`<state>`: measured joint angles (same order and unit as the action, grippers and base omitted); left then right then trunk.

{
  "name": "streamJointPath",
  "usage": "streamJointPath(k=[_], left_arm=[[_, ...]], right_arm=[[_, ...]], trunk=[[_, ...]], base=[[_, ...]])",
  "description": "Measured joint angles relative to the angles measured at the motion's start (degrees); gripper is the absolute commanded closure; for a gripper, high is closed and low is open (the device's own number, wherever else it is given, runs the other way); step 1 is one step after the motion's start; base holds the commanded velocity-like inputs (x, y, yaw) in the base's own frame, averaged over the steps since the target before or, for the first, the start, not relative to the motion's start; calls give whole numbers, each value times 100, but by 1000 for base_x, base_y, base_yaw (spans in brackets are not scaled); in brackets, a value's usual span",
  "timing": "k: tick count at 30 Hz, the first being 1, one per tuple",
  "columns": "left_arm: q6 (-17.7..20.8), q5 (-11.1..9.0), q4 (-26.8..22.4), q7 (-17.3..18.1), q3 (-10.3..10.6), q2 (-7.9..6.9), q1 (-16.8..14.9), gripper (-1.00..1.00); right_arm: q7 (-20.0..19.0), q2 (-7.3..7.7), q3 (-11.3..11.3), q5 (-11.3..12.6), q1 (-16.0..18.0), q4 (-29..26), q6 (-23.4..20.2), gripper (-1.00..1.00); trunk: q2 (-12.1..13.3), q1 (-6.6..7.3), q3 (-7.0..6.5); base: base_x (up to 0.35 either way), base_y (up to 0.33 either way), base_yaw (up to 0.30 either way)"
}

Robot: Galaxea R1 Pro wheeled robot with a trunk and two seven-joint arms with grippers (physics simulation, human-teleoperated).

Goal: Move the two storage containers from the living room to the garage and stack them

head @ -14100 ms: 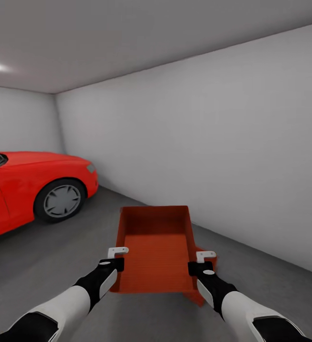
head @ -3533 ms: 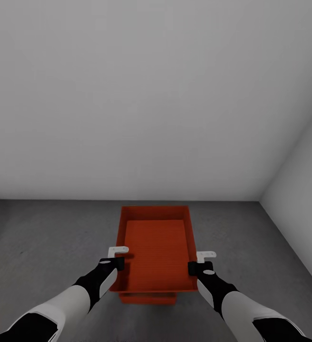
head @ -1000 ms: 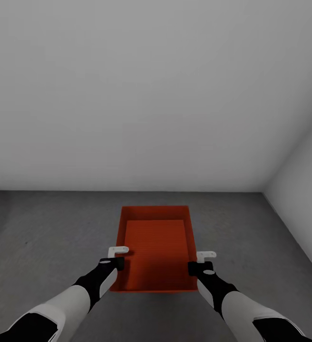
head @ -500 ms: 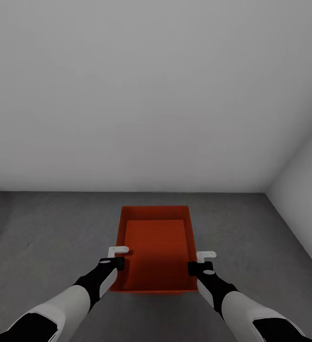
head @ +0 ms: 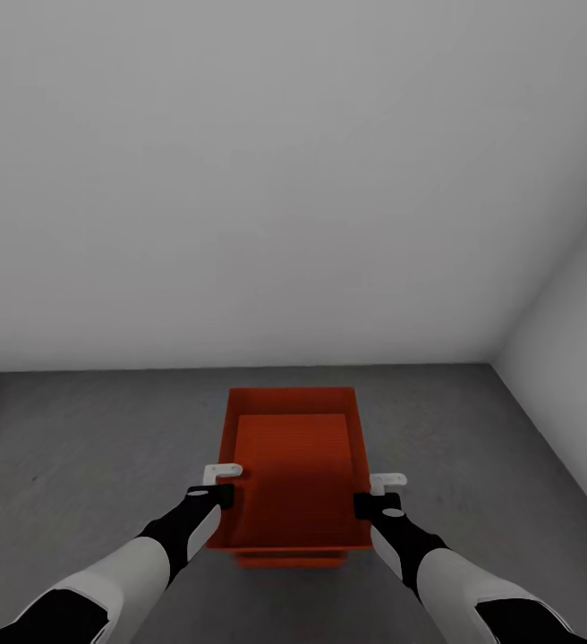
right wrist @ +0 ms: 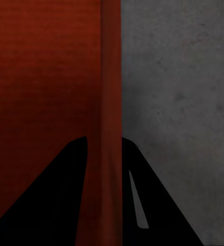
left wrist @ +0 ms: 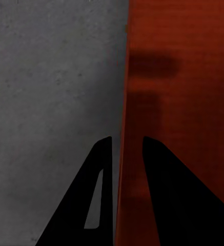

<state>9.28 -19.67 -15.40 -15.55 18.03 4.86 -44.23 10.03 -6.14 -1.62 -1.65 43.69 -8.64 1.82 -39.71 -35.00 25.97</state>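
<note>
The upper storage container (head: 293, 465) is being held over the lower container (head: 289, 560) on the floor (head: 79, 447), each side wall being pinched by the left gripper (head: 219, 483) and right gripper (head: 378, 495). It is best being lowered level, with edges being aligned.

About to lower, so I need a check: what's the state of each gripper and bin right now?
Left gripper: shut on the held bin's left wall, one finger each side.
Right gripper: shut on the held bin's right wall, one finger each side.
Held bin: carried level between both arms, open top up, nothing inside.
Lower bin: under the held one, just its near edge showing; contact between them can't be told.
Floor: grey concrete.
</note>
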Motion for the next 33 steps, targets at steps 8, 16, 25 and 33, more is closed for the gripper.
streamJointPath(k=[8, 16, 25, 33], left_arm=[[2, 3, -2, 2, -3, -1, 1, 100], [2, 0, 1, -1, -4, 1, 1, 100], [7, 5, 2, 0, -10, 1, 2, 100], [6, 3, 2, 2, -7, 0, 1, 100]], right_arm=[[1, -1, 0, 1, 1, 2, 1, 100], [4, 0, 0, -2, 1, 3, -3, 100], [5, 0, -2, -1, 1, 4, -7, 100], [7, -1, -3, 0, 1, 4, -6, 100]], trunk=[[0, 0, 0], [0, 0, 13], [0, 0, 87], [0, 0, 160]], base=[[1, 0, -173], [0, 0, -14], [0, 0, 0], [0, 0, 0]])
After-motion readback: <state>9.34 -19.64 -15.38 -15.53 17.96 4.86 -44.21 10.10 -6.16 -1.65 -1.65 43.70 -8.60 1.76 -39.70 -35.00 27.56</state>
